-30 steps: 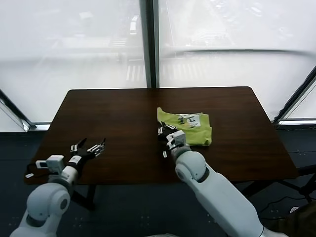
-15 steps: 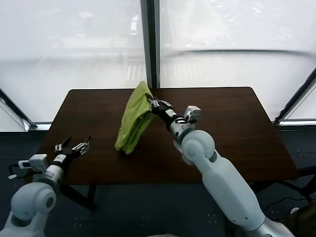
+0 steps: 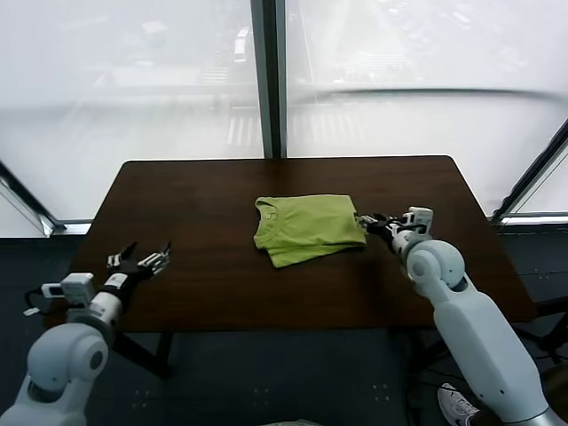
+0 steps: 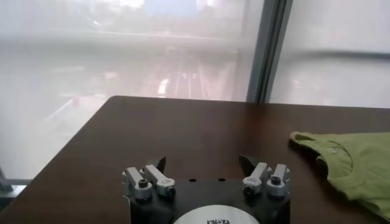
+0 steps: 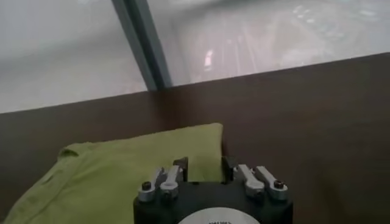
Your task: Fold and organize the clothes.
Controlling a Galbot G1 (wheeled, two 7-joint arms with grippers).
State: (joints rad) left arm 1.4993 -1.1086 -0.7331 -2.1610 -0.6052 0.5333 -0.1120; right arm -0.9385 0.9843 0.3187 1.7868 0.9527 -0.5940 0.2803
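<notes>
The clothes are one lime-green T-shirt [image 3: 306, 226], lying folded and flat in the middle of the dark table [image 3: 195, 191], round neck toward the left. My right gripper [image 3: 368, 222] is at the shirt's right edge, low over the table. In the right wrist view its fingers [image 5: 181, 164] stand apart, with the shirt's edge [image 5: 122, 176] lying loose between them, so the right gripper [image 5: 204, 163] is open. My left gripper [image 3: 140, 262] hovers open near the table's front left with nothing in it. The left wrist view has that gripper [image 4: 204, 163] and, far off, the shirt [image 4: 356, 164].
Tall frosted windows with a dark post [image 3: 268, 80] stand behind the table. The table's right edge [image 3: 497, 240] lies just beyond my right arm. Bare wood [image 3: 204, 266] separates the shirt from my left gripper.
Half a second ago the shirt hung lifted from my shut right gripper over the table's middle. Now it lies flat and folded, and the right gripper has swung right and opened. The left arm barely shifted.
</notes>
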